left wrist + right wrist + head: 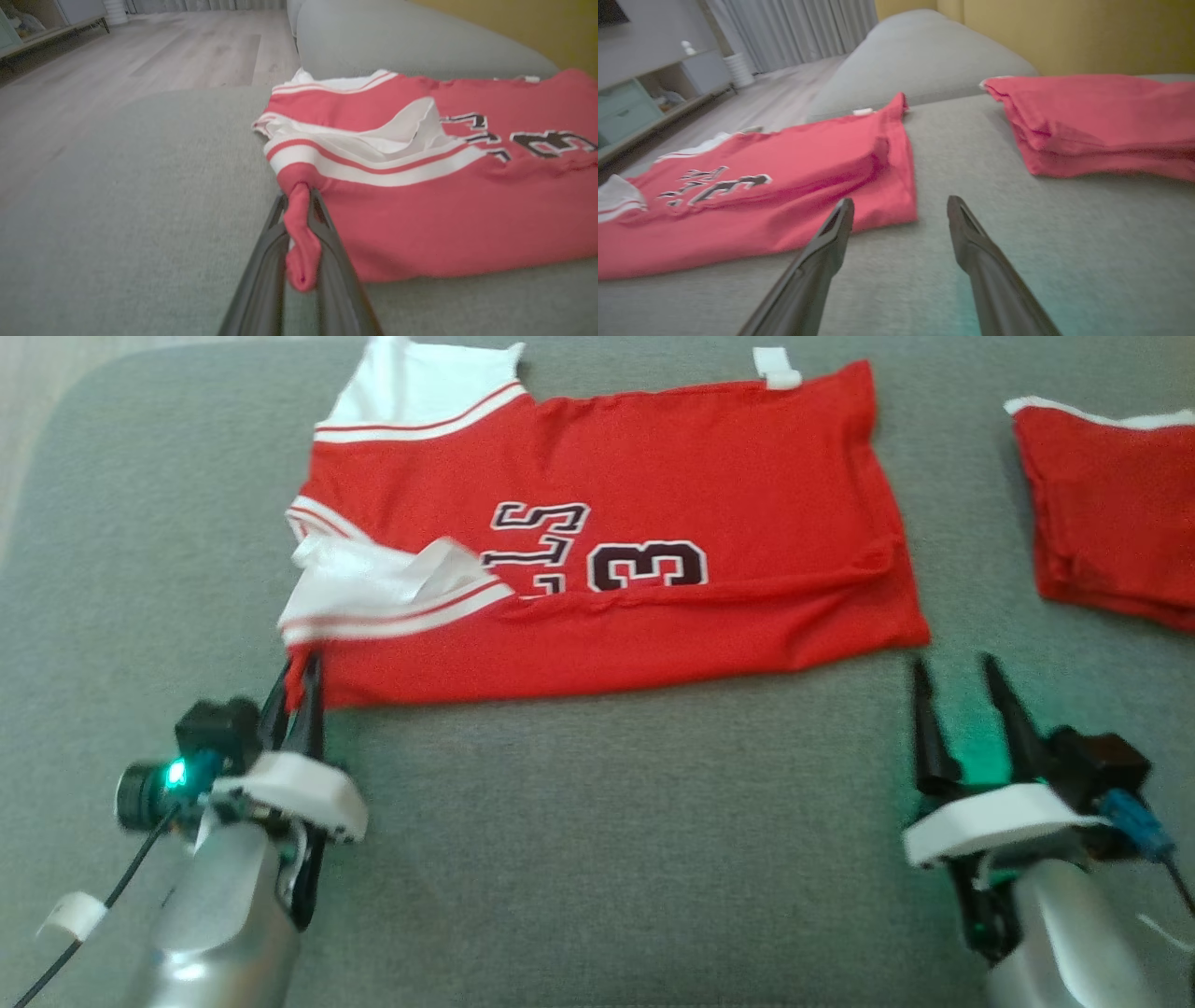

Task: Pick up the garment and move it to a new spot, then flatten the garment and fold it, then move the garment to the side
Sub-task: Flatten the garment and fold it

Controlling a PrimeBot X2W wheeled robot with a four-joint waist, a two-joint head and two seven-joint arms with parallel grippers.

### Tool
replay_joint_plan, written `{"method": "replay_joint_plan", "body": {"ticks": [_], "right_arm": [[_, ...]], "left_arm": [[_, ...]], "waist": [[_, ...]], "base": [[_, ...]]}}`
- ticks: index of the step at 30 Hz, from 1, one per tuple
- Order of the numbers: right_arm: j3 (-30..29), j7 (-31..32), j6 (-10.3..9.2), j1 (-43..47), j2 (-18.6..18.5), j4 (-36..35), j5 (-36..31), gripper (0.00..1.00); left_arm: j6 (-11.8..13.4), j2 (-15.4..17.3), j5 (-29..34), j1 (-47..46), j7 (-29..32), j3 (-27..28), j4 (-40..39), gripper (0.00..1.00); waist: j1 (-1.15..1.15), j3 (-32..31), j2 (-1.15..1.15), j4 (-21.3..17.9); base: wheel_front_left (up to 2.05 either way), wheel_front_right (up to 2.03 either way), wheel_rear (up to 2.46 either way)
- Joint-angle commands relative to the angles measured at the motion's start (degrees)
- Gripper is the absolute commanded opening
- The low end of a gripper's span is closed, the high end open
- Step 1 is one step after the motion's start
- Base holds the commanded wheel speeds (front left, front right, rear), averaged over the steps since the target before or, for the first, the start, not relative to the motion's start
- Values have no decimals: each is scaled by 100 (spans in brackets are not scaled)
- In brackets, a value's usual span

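Jersey (653, 495) (444, 219) (784, 196): red with white trim, dark numerals facing up. It is lying spread across the far half of the grey sofa cushion (607, 849). A fold ridge is running left to right along its near part. White armhole trim is bunching up at the left end.

Left gripper (301, 686) (299, 196): sitting at the jersey's near-left corner. Jaws are pressing together, pinching a twist of red cloth. In the left wrist view the pinched cloth is hanging down between the two fingers (264, 266).

Right gripper (954, 663) (900, 201): sitting just beside the jersey's near-right corner, on the near side of the hem. Jaws are standing spread, holding nothing, with grey cushion showing between them.

Second red garment (1111, 513) (1101, 116): folded, lying at the far right of the cushion, apart from the jersey.

Background: wood floor (140, 56), curtain (794, 32) and low shelf unit (640, 102) are showing beyond the sofa.
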Motion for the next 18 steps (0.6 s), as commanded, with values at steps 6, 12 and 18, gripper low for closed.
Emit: {"method": "replay_joint_plan", "body": {"ticks": [6, 12, 18], "right_arm": [[-584, 455, -11, -715, -14, 641, -509, 100], [-837, 976, -11, -1337, -14, 1339, -884, 100], [-930, 1491, -11, -1791, -14, 2067, -1420, 100]], "left_arm": [[66, 92, 337, 242, -96, 230, -1836, 0], [103, 33, 622, 488, -97, 119, -2437, 0], [40, -71, 703, 536, -98, 42, -2594, 0]], "waist": [[0, -66, 0, 287], [0, -44, 0, 419], [0, -23, 0, 517]], "base": [[0, 0, 0], [0, 0, 0], [0, 0, 0]]}}
